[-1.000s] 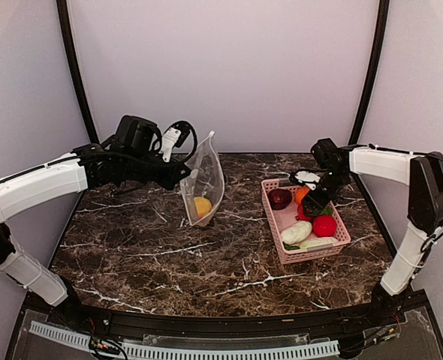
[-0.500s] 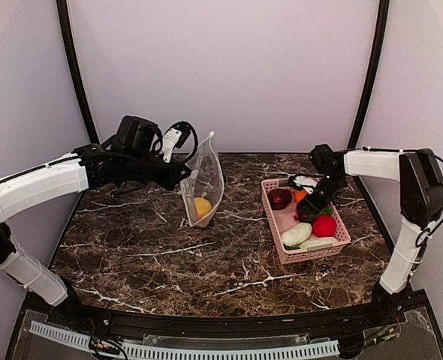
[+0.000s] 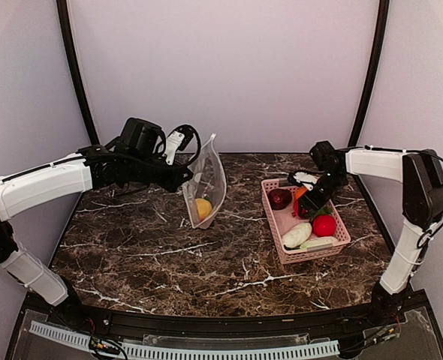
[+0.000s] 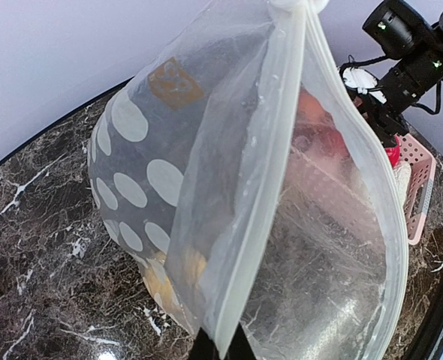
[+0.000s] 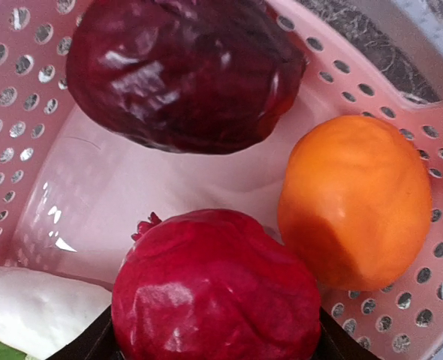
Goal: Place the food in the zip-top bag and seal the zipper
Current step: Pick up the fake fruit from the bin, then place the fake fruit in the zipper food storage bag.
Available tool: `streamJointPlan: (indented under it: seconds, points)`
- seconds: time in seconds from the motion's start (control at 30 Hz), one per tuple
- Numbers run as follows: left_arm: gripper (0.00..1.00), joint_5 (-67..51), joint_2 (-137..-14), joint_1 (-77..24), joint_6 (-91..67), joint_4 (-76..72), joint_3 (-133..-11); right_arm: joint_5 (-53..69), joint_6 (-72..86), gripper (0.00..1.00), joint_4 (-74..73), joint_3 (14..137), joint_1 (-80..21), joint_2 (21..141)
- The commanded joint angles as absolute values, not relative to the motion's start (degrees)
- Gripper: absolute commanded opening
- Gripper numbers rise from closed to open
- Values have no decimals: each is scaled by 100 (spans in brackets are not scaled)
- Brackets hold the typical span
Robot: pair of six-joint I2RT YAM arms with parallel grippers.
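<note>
Marble table (image 3: 169, 255), pale walls (image 3: 221, 67): my left gripper (image 3: 185, 174) pinches the dotted zip-top bag (image 3: 210, 176) upright, yellow fruit (image 3: 203, 207) blurred inside; my right gripper (image 3: 314, 201) straddles a red fruit (image 5: 218, 292) in the basket (image 3: 311, 253), fingertips (image 5: 90, 348) cropped, clamp unverifiable.

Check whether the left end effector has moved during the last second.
Yes. The left end effector shifted slightly rightward, away from the left frame post, gripping the zip-top bag.

Open middle, crowded basket
The bare surface (image 3: 169, 255) between the upright bag (image 3: 206, 184) and the right-hand basket (image 3: 315, 253) is free. Inside the basket, the right gripper's (image 3: 306, 210) jaws clasp a red fruit (image 5: 214, 292), with an orange (image 5: 357, 202) and a maroon fruit (image 5: 176, 67) crowding close.
</note>
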State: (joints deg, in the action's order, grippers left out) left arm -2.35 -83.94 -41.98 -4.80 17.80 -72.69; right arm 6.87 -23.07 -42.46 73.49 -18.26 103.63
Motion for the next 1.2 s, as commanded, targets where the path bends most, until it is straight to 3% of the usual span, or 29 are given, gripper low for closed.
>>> streamJointPlan:
  seconds: [0.0, 0.27, 0.63, 0.93, 1.17]
  points:
    - [1, -320, -8459, -4173, -502, 1770, -7213, 703, -2272, 64, -4123, 7409, -1815, 9721]
    - [1, -431, -8534, -4175, -518, 1678, -7213, 2010, -2346, 59, -4527, 7939, -1826, 8865]
    - [1, -897, -8802, -4196, -1964, 1307, -7739, 4493, -1535, 56, -4219, 9419, -1984, 8053]
    - [1, -1186, -9191, -4347, -2529, 1180, -8324, 4997, -1102, 56, -3723, 9732, -3203, 8456]
    - [1, -1110, -9037, -4512, -2865, 1025, -8110, 5903, -174, 56, -3333, 9926, -3466, 9172]
